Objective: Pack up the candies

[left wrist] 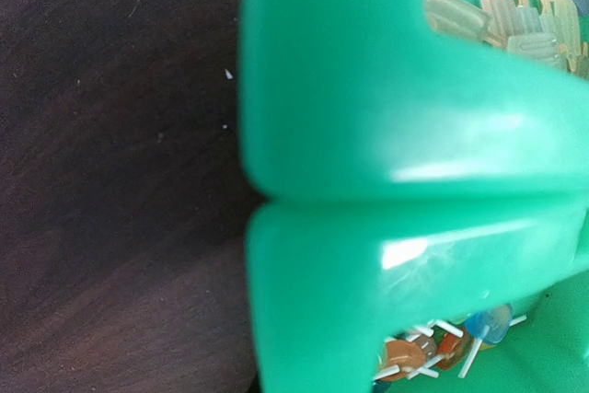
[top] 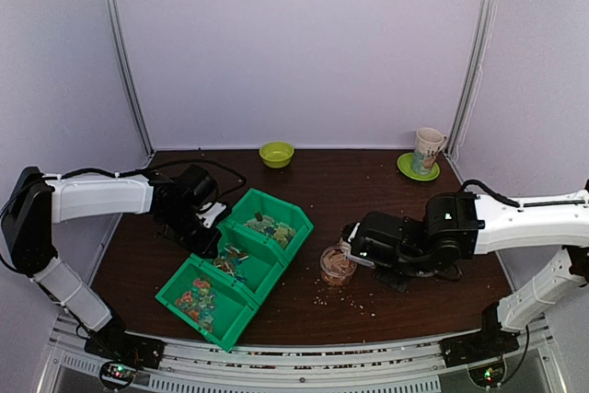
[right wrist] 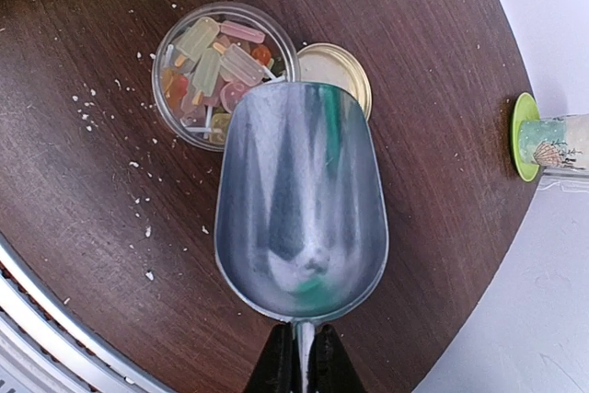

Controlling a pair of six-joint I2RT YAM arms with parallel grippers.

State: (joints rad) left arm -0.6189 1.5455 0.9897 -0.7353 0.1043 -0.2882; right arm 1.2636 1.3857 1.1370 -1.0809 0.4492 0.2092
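While the right hand (right wrist: 301, 358) pinches the handle of a metal scoop (right wrist: 299, 200), its lip at the rim of the clear jar (right wrist: 161, 89), candies (right wrist: 216, 62) lie inside that jar, and more fill the green bins (top: 237, 313) left of the jar. The left hand (top: 202, 230), pressed together, sits at the bins' side farthest from the jar; a gold lid (right wrist: 348, 66) lies just beside the jar.

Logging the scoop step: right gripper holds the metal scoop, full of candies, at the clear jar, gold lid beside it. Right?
No. The metal scoop is empty; the candies lie in the clear jar. The right wrist view shows it. Otherwise right: the right gripper holds the scoop at the jar, gold lid beside it.
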